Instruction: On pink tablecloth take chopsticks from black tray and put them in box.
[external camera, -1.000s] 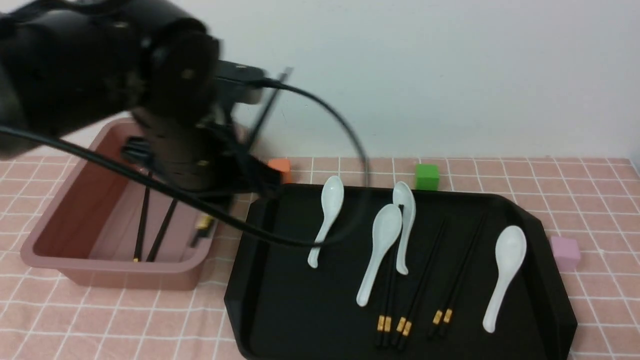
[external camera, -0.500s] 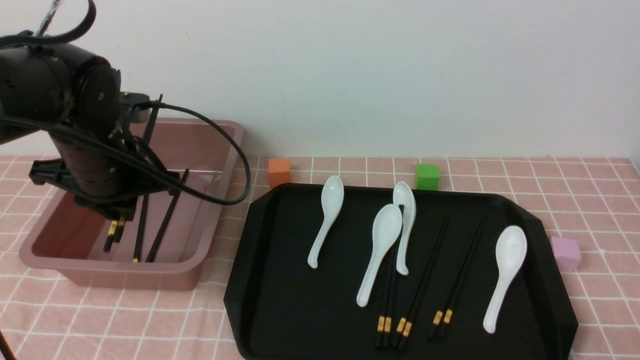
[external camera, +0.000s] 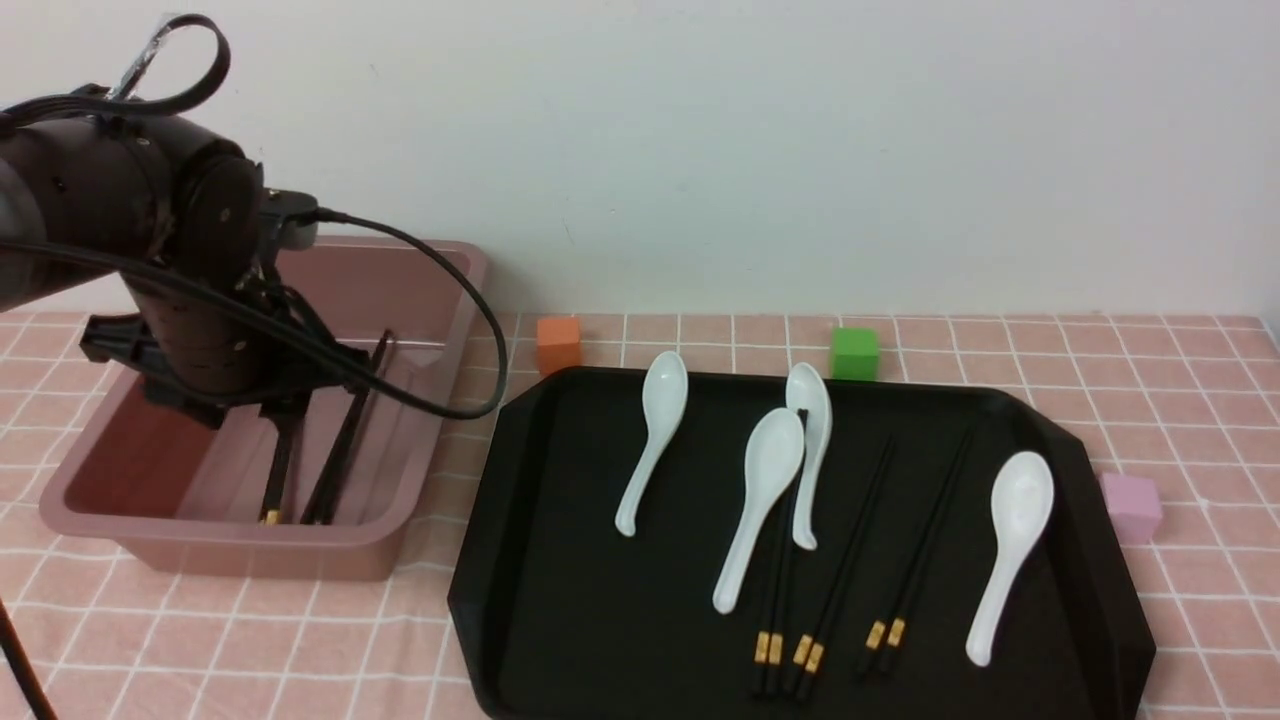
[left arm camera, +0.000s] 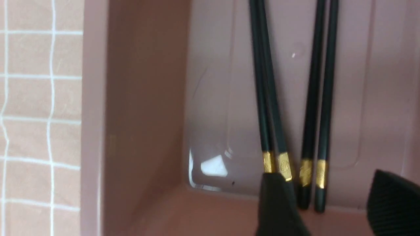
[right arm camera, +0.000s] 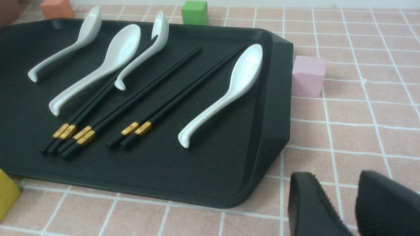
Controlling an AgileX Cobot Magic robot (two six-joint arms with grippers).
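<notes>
On the pink tablecloth (external camera: 250, 640) the black tray (external camera: 560, 600) holds several black chopsticks (external camera: 850, 560) with gold bands, lying among white spoons. The box (external camera: 240, 530) stands to its left with several chopsticks (external camera: 340, 450) lying inside. My left arm (external camera: 190, 300) hangs over the box. My left gripper (left arm camera: 328, 175) is open just above the gold-banded ends of the chopsticks (left arm camera: 315, 98) on the box floor (left arm camera: 361, 98), holding nothing. My right gripper (right arm camera: 338, 175) hovers over the tablecloth (right arm camera: 361, 114) beside the tray's corner (right arm camera: 275, 98), its fingers a little apart and empty.
Several white spoons (external camera: 765, 500) lie on the tray, some across the chopsticks (right arm camera: 157, 88). Small cubes stand around it: orange (external camera: 558, 343), green (external camera: 854, 353), pink (external camera: 1131, 505) and yellow (right arm camera: 6, 196). A wall rises behind the table.
My left arm swung left from the tray's edge to over the box with a pair of chopsticks. Its jaws have opened, and that pair now lies in the box.
</notes>
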